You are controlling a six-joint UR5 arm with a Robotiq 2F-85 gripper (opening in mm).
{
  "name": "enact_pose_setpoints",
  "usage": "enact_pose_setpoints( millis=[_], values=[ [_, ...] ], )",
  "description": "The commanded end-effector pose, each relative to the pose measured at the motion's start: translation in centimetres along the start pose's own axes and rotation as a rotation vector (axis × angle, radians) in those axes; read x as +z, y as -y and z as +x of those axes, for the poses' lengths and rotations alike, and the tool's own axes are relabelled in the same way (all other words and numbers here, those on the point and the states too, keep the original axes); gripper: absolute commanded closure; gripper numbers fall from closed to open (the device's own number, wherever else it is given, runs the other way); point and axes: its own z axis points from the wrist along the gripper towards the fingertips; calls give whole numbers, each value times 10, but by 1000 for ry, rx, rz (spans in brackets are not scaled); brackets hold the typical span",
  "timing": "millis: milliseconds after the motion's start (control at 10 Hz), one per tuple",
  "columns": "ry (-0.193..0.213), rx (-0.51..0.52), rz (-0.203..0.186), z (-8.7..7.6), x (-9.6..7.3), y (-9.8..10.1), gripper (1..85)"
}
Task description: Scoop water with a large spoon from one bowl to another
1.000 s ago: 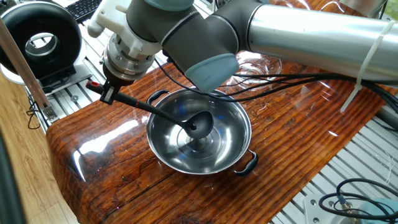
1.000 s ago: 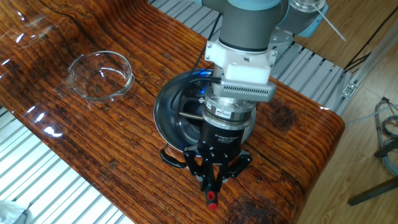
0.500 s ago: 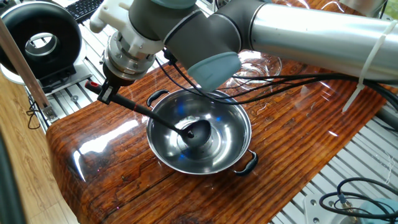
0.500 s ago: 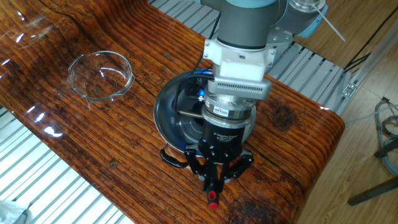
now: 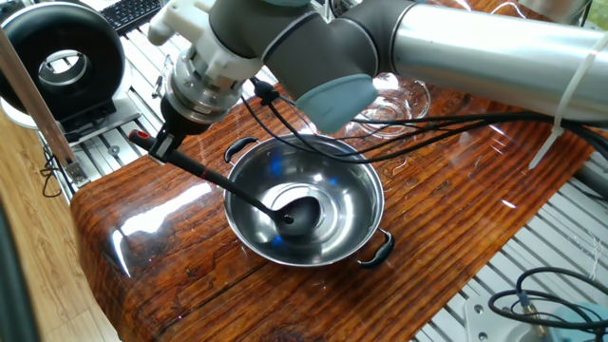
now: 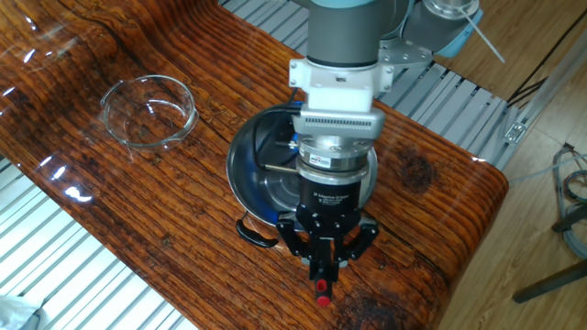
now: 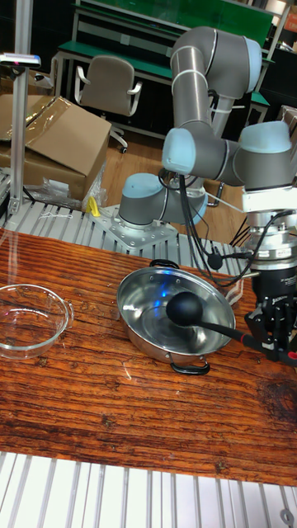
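My gripper (image 5: 163,142) is shut on the red-tipped end of the large spoon, a black ladle with a thin handle slanting down into the steel bowl (image 5: 366,180). Its round head (image 5: 299,217) rests low in the bowl's base, where water shows only as shiny reflections. In the tall fixed view the gripper (image 7: 268,318) hangs off the steel bowl's (image 7: 132,289) right side, with the ladle head (image 7: 186,309) inside. In the other fixed view the gripper (image 6: 323,275) hides much of the steel bowl (image 6: 243,156). The glass bowl (image 6: 149,110) (image 7: 29,318) stands apart on the wooden table.
Part of the glass bowl (image 5: 394,100) shows behind the arm and its cables. A black ring-shaped device (image 5: 62,62) sits beyond the table's left end. The wooden top's edge (image 5: 104,247) drops off near the gripper. A cardboard box (image 7: 58,140) stands behind.
The ladle head has slid lower, toward the near side of the bowl's base, as the gripper shifted slightly outward. Both bowls stay put.
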Motion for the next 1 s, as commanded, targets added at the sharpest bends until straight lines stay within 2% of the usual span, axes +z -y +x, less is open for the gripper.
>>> enact_pose_setpoints(
  millis=[0,600,900],
  values=[
    [21,3,-44,8,0,3,847],
    [34,2,-57,5,-2,1,847],
    [32,-8,-48,4,-4,3,847]
  ],
)
